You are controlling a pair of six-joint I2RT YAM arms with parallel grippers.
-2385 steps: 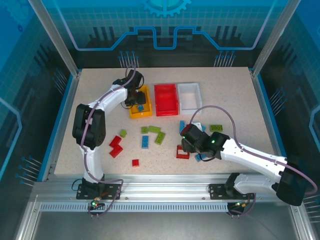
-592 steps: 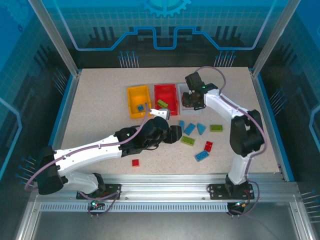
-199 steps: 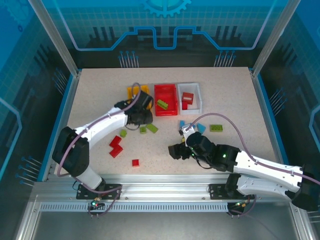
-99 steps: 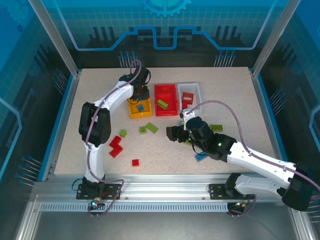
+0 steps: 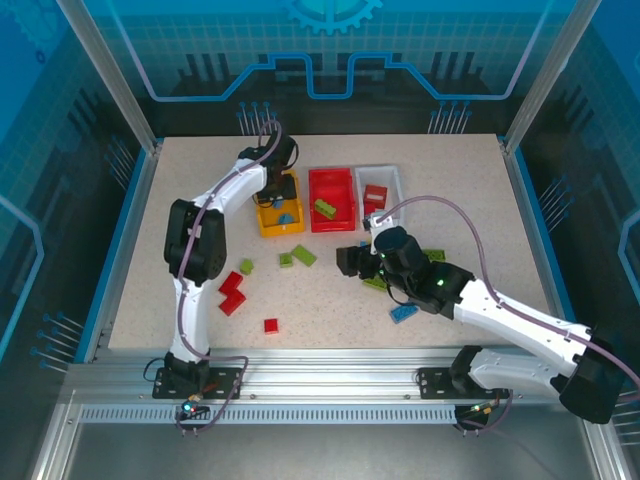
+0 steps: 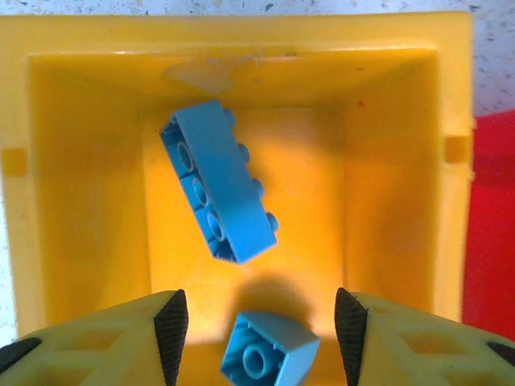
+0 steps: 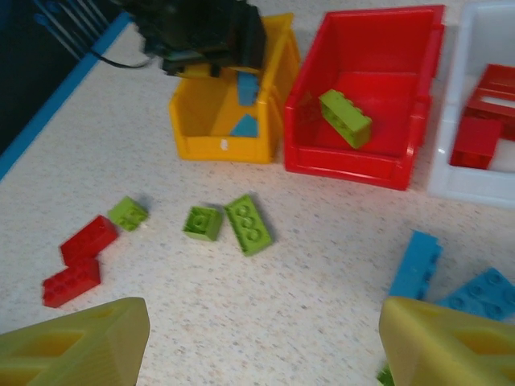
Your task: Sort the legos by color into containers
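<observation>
Legos (image 7: 249,223) still loose on the tabletop (image 5: 180,210): nearest me a small red (image 5: 271,325), a red pair (image 5: 232,292), some blues (image 7: 414,265), then greens (image 7: 203,223) mid-table. Right claw (image 7: 261,338) hangs by them, spread wide, empty. Further back the bins: yellow bin (image 7: 217,149) w/ two blue bricks (image 6: 217,193), red bin (image 7: 354,173) w/ one green brick (image 7: 346,118), white bin (image 7: 471,189) w/ red bricks (image 7: 475,141). Left claw (image 6: 260,322) open above the yellow. Approx a third done, I reckon.

Three bins: yellow bin (image 7: 217,149), red bin (image 7: 346,169), white bin (image 7: 471,186). Counting inside: two blue bricks (image 6: 217,193) in the yellow, one green brick (image 7: 346,118) in the red, two red bricks (image 7: 475,141) in the white. Out on the table (image 7: 338,265), lower left of the right wrist view, three loose green bricks (image 7: 248,223).
</observation>
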